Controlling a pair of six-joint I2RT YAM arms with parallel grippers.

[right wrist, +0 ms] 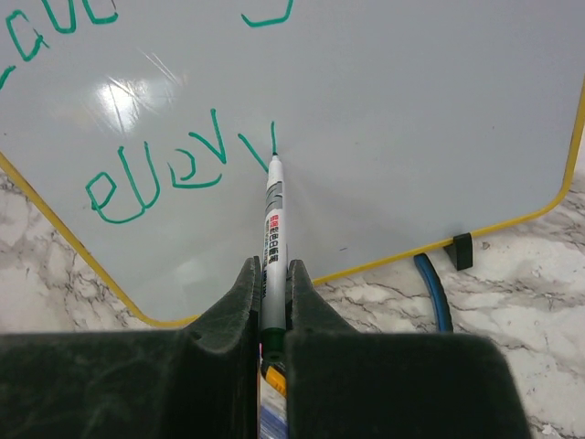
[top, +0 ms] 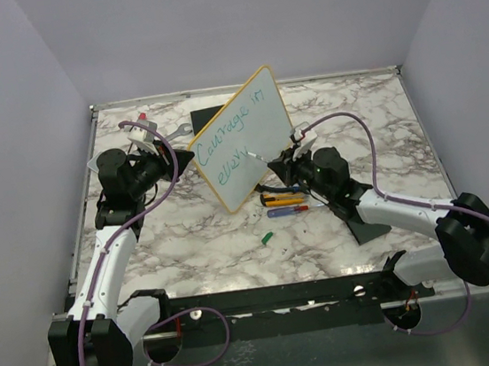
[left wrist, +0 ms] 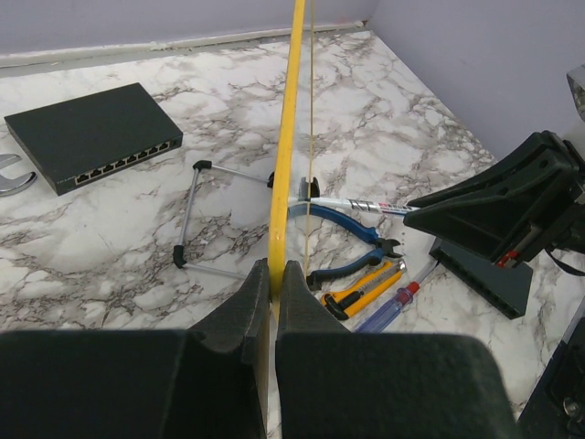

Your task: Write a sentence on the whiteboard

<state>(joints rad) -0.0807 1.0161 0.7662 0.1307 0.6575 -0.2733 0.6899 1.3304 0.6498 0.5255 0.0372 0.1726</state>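
Note:
The whiteboard (top: 251,128), white with a yellow rim, stands tilted on edge at the table's middle. Teal handwriting (top: 232,135) on it reads "Courage in" with "ev e v" and a fresh stroke below it (right wrist: 164,169). My left gripper (top: 186,156) is shut on the board's yellow left edge (left wrist: 288,137), jaws pinching the rim (left wrist: 274,274). My right gripper (top: 276,163) is shut on a grey marker (right wrist: 274,229), held between the jaws (right wrist: 272,270). The marker's tip touches the board face (right wrist: 411,137) at the end of the second line.
A black network switch (left wrist: 91,135) lies behind the board. A wire stand (left wrist: 196,219), blue pliers (left wrist: 352,242), a yellow utility knife (left wrist: 366,288) and a screwdriver (left wrist: 388,306) lie by the board's foot. A green cap (top: 267,236) and a black wedge (top: 365,222) lie nearer.

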